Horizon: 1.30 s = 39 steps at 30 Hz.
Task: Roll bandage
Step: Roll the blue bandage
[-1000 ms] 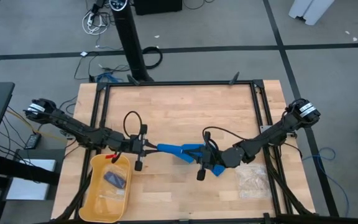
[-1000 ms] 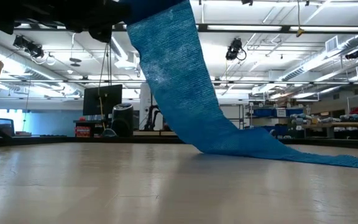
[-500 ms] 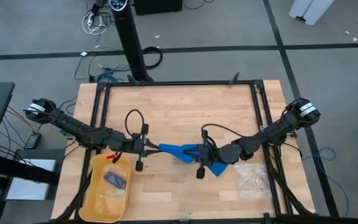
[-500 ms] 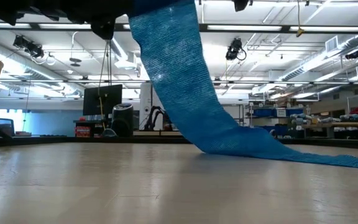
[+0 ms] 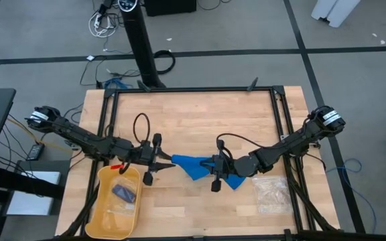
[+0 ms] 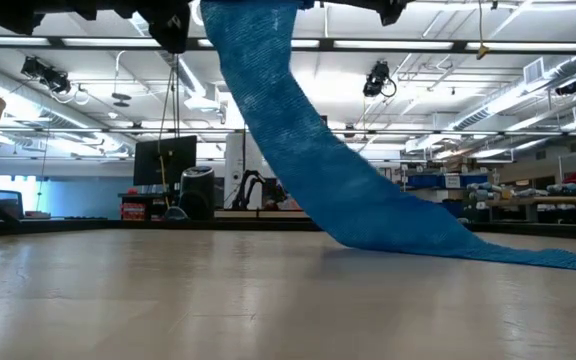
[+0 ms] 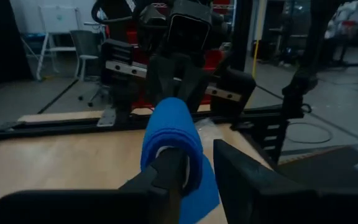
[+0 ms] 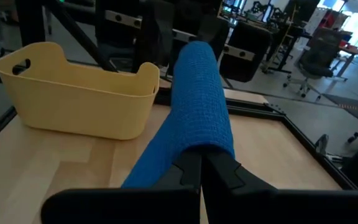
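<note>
The bright blue bandage (image 5: 196, 167) is held up above the table between my two grippers, which face each other level. Its rolled end (image 7: 173, 134) sits at my left gripper (image 7: 201, 158), which stands open at the table's near left (image 5: 166, 163). My right gripper (image 8: 202, 163) is shut on the bandage nearer the middle (image 5: 205, 163). From there the loose strip hangs down (image 6: 298, 130), and its tail (image 6: 558, 258) lies flat on the wood. My left gripper has one fingertip (image 7: 168, 171) against the open face of the bandage's rolled end (image 7: 166, 152). The other finger (image 7: 241, 177) stands clear beside it. Whether the fingertip reaches into the roll's hollow cannot be told. My right gripper pinches the bandage's rolled part (image 8: 199, 140) between its two shut fingers, coming level from the table's right and lying along the roll. The roll reaches away from the fingers clear of the table; the loose strip (image 8: 151, 165) hangs slack below.
A yellow tub (image 5: 106, 207) with a small dark packet (image 5: 123, 193) stands at the near left, just below my left gripper. A clear plastic bag (image 5: 271, 194) lies at the near right. A black frame rail (image 5: 193, 91) runs around the wooden table top.
My left gripper has opened and rolled about its own line, rising slightly, while the bandage's rolled end stays at its one finger. The hanging strip now drops more steeply from the top. My right gripper stays shut on the bandage.
</note>
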Motion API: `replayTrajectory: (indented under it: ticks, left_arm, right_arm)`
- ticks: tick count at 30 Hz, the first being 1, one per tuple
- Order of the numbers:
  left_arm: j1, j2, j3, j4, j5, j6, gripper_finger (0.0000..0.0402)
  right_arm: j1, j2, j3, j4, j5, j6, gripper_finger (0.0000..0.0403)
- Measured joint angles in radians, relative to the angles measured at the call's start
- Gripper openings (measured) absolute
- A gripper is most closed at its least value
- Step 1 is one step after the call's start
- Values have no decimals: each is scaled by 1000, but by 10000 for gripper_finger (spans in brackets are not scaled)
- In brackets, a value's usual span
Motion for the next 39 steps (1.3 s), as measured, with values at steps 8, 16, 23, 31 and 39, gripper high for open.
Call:
replayTrajectory:
  ticks: [8,16,23,31,39]
  left_arm:
    - [10,41,0,31,7,-31,72]
    - [32,67,0,57,3,-46,33]
    - [32,45,0,80,-76,68,18]
    - [36,-23,4,176,-164,254,17]
    - [34,-73,106,31,-234,392,17]
  right_arm:
    - [-12,0,-2,-11,1,4,0]
    - [-11,0,-3,-13,4,5,0]
    - [13,-23,1,-46,65,6,22]
    - [111,-177,2,-235,137,47,54]
    - [187,-170,2,-499,155,248,57]
